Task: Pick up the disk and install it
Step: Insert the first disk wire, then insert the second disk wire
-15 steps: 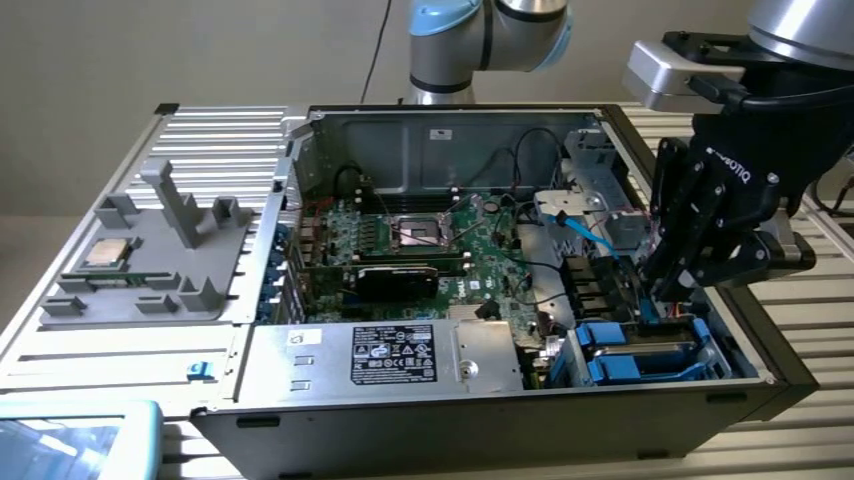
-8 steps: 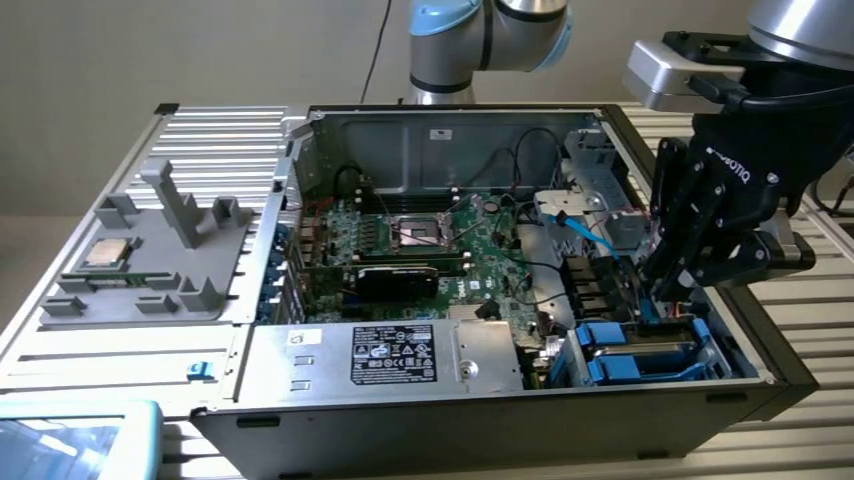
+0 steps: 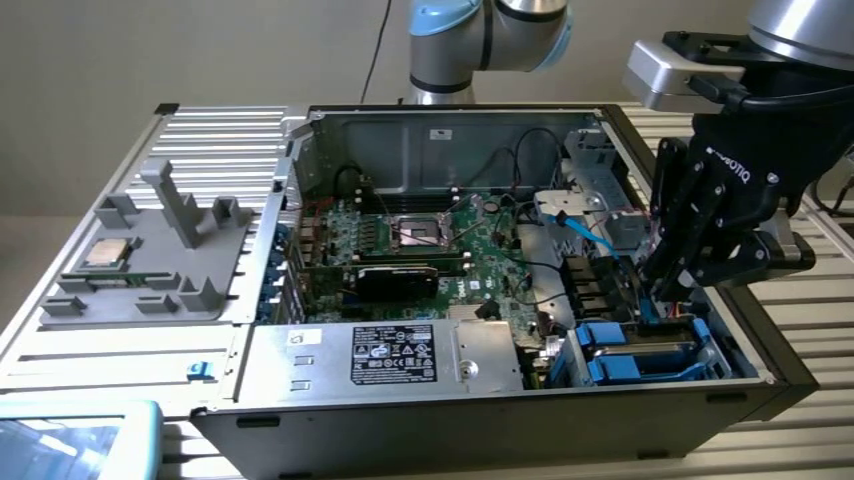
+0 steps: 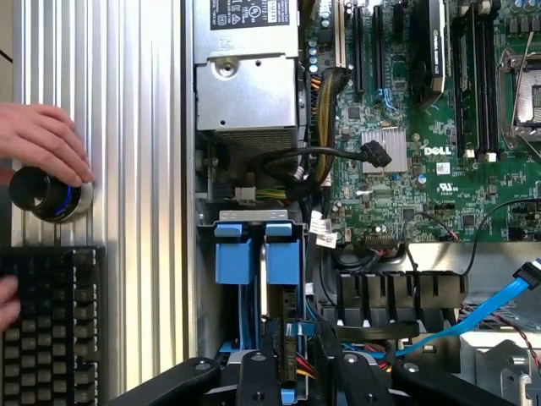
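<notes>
Lower right of the exterior view: the gripper [image 3: 663, 300] reaches into the computer case [image 3: 441, 400], fingers part open at the blue drive bay.

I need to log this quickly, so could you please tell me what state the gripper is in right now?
Gripper: down in the blue plastic drive bay of the open computer case; part open.

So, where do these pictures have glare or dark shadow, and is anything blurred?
Exterior view: bright glare on the ribbed metal table, and deep shadow in the drive bay under the gripper. Wrist view: light is even on the motherboard, the gripper's dark parts look soft, and a person's hand on a black knob is slightly blurred.
</notes>
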Robot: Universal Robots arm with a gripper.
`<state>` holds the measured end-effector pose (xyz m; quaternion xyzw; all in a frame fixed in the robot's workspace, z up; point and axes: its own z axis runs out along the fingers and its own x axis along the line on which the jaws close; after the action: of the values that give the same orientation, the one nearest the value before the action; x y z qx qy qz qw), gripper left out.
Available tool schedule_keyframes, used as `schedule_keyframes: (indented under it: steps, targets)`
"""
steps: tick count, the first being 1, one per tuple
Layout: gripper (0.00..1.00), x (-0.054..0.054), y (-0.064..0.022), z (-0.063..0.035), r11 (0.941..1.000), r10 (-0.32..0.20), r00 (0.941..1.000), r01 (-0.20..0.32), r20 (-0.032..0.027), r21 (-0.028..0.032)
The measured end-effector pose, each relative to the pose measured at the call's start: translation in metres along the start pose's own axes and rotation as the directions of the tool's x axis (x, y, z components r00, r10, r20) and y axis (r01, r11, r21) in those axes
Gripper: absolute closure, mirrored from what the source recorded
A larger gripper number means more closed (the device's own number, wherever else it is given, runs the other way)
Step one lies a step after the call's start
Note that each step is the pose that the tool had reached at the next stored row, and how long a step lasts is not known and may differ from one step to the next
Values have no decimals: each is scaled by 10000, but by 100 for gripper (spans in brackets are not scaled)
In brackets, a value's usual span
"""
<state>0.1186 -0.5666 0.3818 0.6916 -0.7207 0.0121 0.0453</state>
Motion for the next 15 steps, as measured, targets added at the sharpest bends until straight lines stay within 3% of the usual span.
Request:
schedule_keyframes:
  steps: [2,4,6,15]
  targets:
    - [72,0,0,0,10000,0,10000,0,1,0]
    - [85,0,0,0,10000,0,10000,0,1,0]
    - [89,0,0,0,10000,0,10000,0,2,0]
    - [89,-6,0,2,10000,-68,10000,68,-3,6]
